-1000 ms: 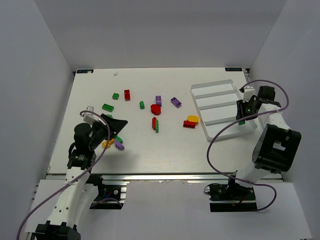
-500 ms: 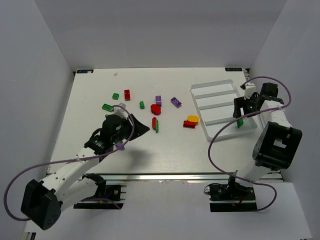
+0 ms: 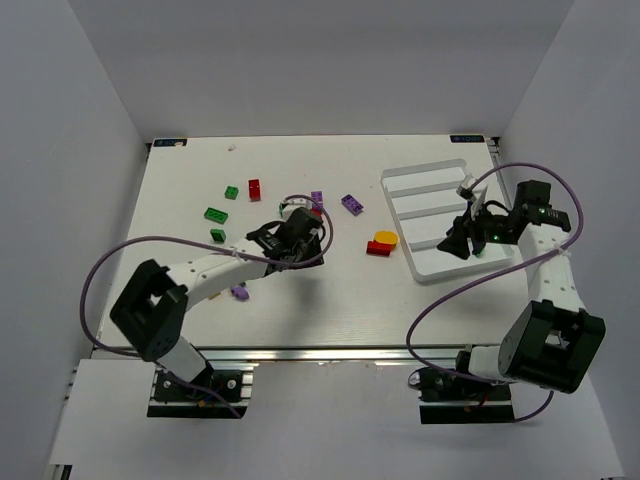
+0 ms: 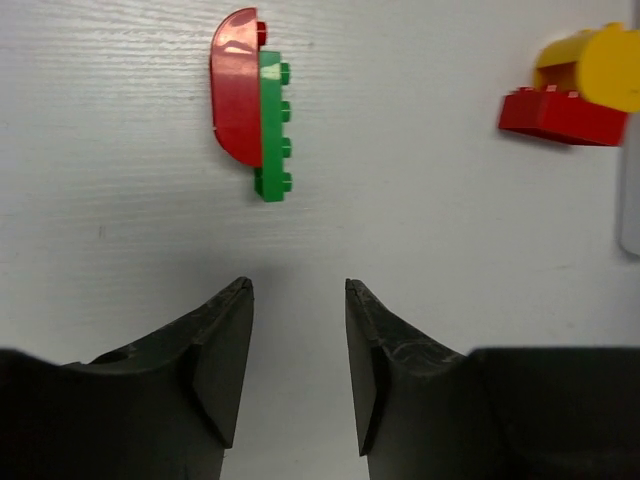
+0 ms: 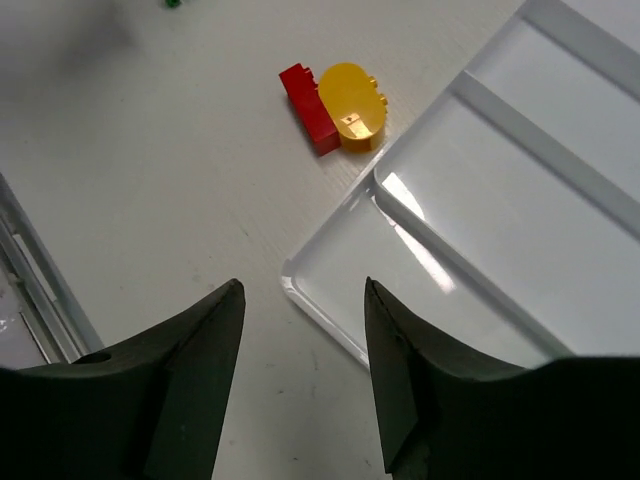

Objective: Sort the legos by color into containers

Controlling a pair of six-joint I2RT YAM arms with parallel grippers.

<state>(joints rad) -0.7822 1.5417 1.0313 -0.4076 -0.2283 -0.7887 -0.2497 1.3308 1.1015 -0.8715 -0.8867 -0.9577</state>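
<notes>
1. Top external: the white tray (image 3: 430,183) with four long compartments lies at the right of the table (image 3: 330,300). Loose legos are spread over the left and middle: a green brick (image 3: 232,192) and a red brick (image 3: 254,188) at the far left, two purple bricks (image 3: 351,204) toward the middle, and a yellow rounded piece (image 3: 385,238) touching a red brick (image 3: 378,249) just beside the tray's left edge. The left gripper (image 3: 297,243) reaches to mid-table. The right gripper (image 3: 458,243) hangs over the tray's near compartment.
2. Left wrist: the left gripper (image 4: 298,290) has its fingers apart with only bare table between them. Ahead of them lies a red rounded piece (image 4: 238,85) joined along its side to a green brick (image 4: 272,130). The red brick (image 4: 560,115) and the yellow piece (image 4: 600,65) sit at the upper right.
3. Right wrist: the right gripper (image 5: 303,290) is spread and holds nothing. It hovers above the tray's near-left corner (image 5: 330,290). The yellow piece (image 5: 352,105) and the red brick (image 5: 308,95) touch each other just outside the rim.
</notes>
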